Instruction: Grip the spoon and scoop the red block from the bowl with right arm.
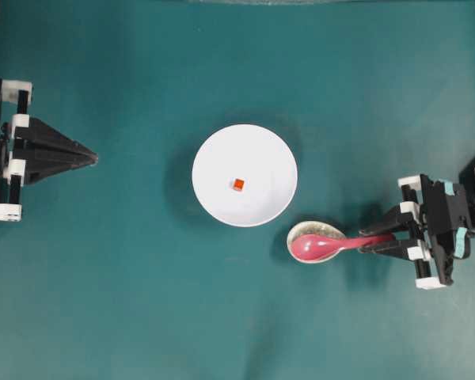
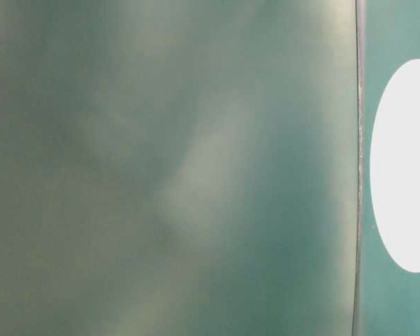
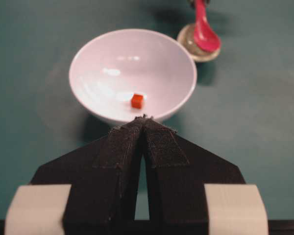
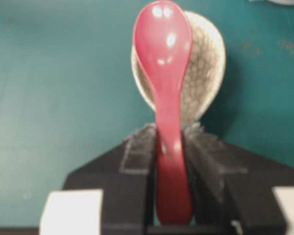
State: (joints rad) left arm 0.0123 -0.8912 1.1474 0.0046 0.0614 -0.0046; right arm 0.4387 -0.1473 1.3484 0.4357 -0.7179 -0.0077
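The pink spoon has its scoop over the speckled oval spoon rest, just right of and below the white bowl. My right gripper is shut on the spoon's handle, with the scoop pointing away from it. A tiny red block sits near the middle of the bowl, also plain in the left wrist view as the block inside the bowl. My left gripper is shut and holds nothing, at the far left, well away from the bowl.
The teal table surface surrounds everything. The table-level view is mostly a blurred green surface with a white oval at its right edge. The spoon rest lies under the spoon's scoop.
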